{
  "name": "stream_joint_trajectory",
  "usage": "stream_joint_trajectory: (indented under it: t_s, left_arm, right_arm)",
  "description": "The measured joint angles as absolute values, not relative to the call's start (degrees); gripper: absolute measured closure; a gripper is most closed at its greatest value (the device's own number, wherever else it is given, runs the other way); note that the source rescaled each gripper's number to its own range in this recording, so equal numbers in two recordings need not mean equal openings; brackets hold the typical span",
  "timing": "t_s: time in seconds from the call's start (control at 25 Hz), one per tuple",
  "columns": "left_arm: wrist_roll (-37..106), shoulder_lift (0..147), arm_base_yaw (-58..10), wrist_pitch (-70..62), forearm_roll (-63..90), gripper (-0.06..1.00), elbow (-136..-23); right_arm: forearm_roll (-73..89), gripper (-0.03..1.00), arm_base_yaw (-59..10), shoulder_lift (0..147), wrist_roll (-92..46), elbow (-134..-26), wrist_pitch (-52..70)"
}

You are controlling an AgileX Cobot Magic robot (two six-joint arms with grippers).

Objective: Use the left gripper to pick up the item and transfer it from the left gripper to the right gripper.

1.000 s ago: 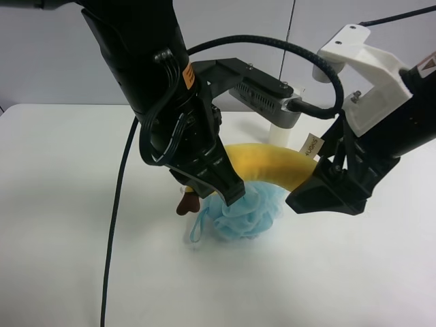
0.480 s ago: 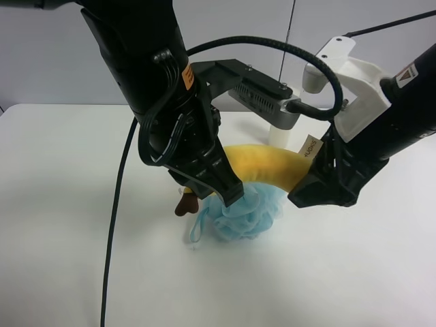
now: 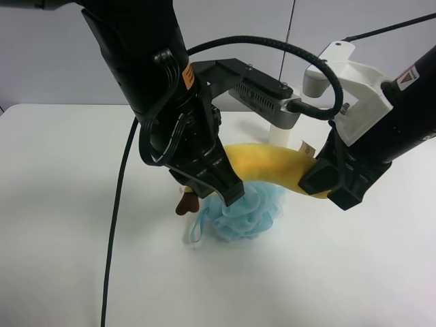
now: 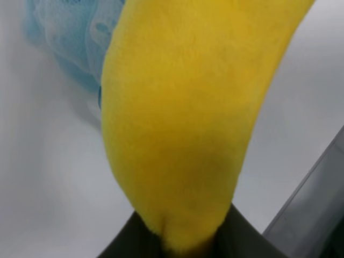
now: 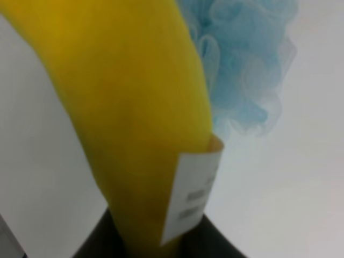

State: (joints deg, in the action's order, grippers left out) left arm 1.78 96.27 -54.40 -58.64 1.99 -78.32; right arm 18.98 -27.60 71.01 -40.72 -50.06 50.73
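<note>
The yellow plush banana (image 3: 266, 163) hangs level above the table, its brown stem tip (image 3: 185, 203) pointing down at the exterior high view's left. My left gripper (image 3: 218, 187), the all-black arm with the looping cable, is shut on the banana near the stem end. My right gripper (image 3: 327, 180), with the white bracket, straddles the banana's other end beside the tan tag (image 3: 304, 146). Its jaws are shut on it, pinching the plush. The banana fills the right wrist view (image 5: 134, 107) and the left wrist view (image 4: 183, 118).
A light-blue mesh bath sponge (image 3: 245, 211) lies on the white table (image 3: 68, 238) right under the banana; it also shows in the right wrist view (image 5: 242, 64) and the left wrist view (image 4: 70, 48). A white cylinder (image 3: 281, 136) stands behind, mostly hidden.
My right gripper has closed on the banana's tag end, where its jaws were open before. The left arm and the banana have held still.
</note>
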Motion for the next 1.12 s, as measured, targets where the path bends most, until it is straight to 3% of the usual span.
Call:
stream_joint_trajectory:
  t_s: [0.04, 0.2, 0.28, 0.48, 0.8, 0.96, 1.12]
  left_arm:
    - [1.93, 96.27, -54.40, -58.47, 1.68, 0.79, -78.32]
    - [2.07, 96.27, -54.40, -58.35, 0.63, 0.12, -78.32]
    - [2.56, 96.27, -54.40, -58.57, 0.00, -0.01, -78.32]
    - [5.14, 95.60, -54.40, -67.76, -3.40, -0.05, -83.43]
    - [3.36, 83.86, -54.40, -69.33, -4.94, -0.05, -89.27]
    - [-0.31, 75.13, -54.40, -69.26, -7.33, -0.05, -85.13]
    - [-1.57, 65.48, -54.40, -69.26, -9.40, -0.05, -71.75]
  right_arm:
    - [18.98, 0.97, -27.60, 71.01, -40.72, -50.06, 50.72]
    - [18.74, 0.97, -27.60, 71.01, -40.72, -50.06, 51.15]
    - [18.62, 0.97, -27.60, 71.01, -40.72, -50.06, 51.15]
    - [18.62, 0.97, -27.60, 71.01, -40.72, -50.06, 51.15]
    - [18.62, 0.97, -27.60, 71.01, -40.72, -50.06, 51.15]
    - [18.62, 0.97, -27.60, 71.01, -40.72, -50.06, 51.15]
    - [18.62, 0.97, -27.60, 71.01, -40.72, -50.06, 51.15]
